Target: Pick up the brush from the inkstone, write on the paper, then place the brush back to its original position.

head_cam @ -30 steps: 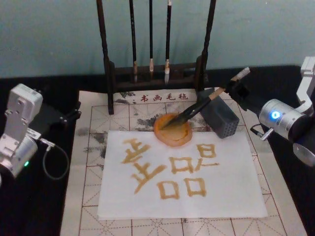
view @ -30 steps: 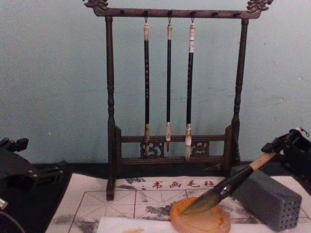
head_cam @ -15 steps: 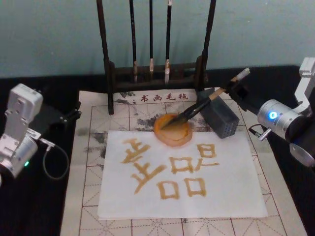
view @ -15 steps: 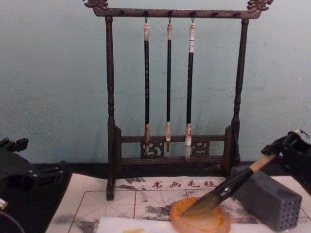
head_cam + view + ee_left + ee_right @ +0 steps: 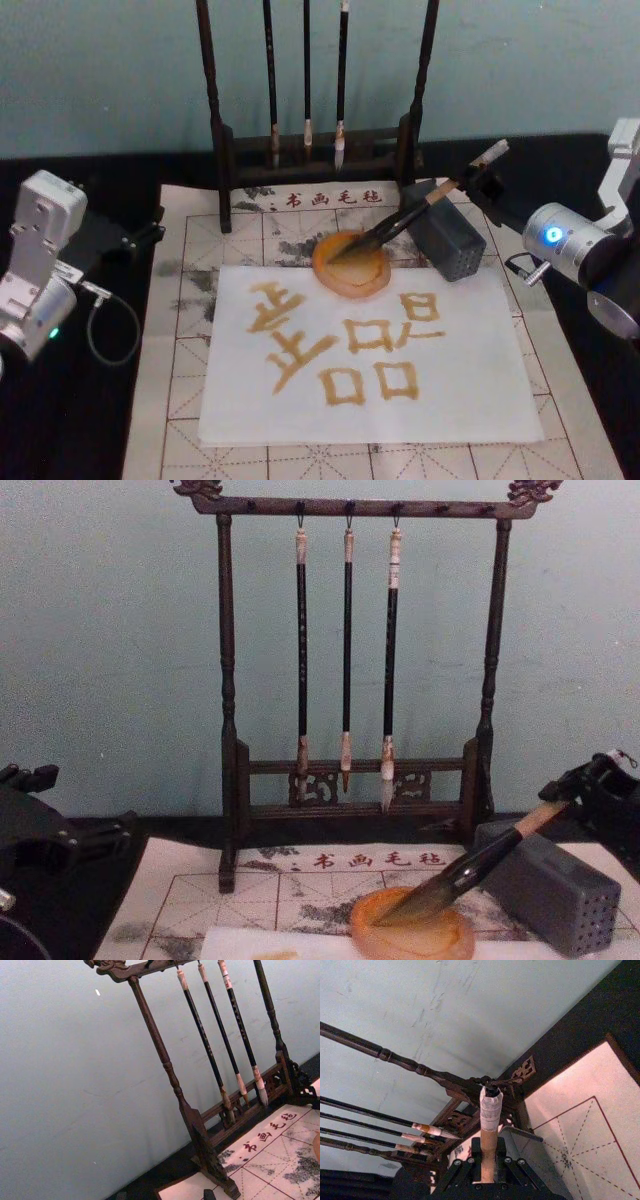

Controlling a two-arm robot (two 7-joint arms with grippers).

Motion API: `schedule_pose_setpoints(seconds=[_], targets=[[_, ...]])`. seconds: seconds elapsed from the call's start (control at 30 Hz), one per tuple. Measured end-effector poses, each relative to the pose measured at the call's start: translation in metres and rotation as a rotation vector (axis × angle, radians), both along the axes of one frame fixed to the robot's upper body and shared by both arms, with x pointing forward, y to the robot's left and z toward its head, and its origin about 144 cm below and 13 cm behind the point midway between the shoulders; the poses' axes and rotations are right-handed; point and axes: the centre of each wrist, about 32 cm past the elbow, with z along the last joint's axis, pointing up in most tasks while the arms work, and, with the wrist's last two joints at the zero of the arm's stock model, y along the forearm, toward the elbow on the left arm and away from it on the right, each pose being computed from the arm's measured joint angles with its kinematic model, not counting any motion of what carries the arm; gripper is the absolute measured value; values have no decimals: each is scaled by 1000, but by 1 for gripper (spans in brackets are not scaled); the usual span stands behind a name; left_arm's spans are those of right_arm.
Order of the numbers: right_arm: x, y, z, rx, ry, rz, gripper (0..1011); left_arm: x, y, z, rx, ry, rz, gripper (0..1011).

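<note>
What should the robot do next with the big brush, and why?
Probably open the right hand and let go. The paper already carries writing, and the brush leans on the grey block with its bristles in the inkstone.

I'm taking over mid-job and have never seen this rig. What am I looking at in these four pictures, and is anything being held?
It is a two-armed robot at a calligraphy table. The head view looks down from above, the chest view looks across the table, and each wrist carries its own camera. On the felt mat lies the paper, already written with amber strokes. Behind it sits the inkstone, a grey block, and a wooden rack hanging three thin brushes. The right gripper is closed on the upper handle of the brush, whose bristles rest in the inkstone while the shaft leans over the block. The left gripper is parked beside the mat's left edge.
</note>
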Motion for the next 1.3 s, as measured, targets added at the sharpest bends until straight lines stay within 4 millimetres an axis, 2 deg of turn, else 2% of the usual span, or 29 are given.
schedule_pose_setpoints(seconds=[0.33,0.97,1.2,1.3], targets=[[0,0,0,1,0,0,208,0,0,0,0,0,0,1001],[0,0,0,1,0,1,823,0,0,0,0,0,0,1001],[0,0,0,0,0,1,1000,0,0,0,0,0,0,1001],[0,0,0,0,0,1,1000,0,0,0,0,0,0,1001]])
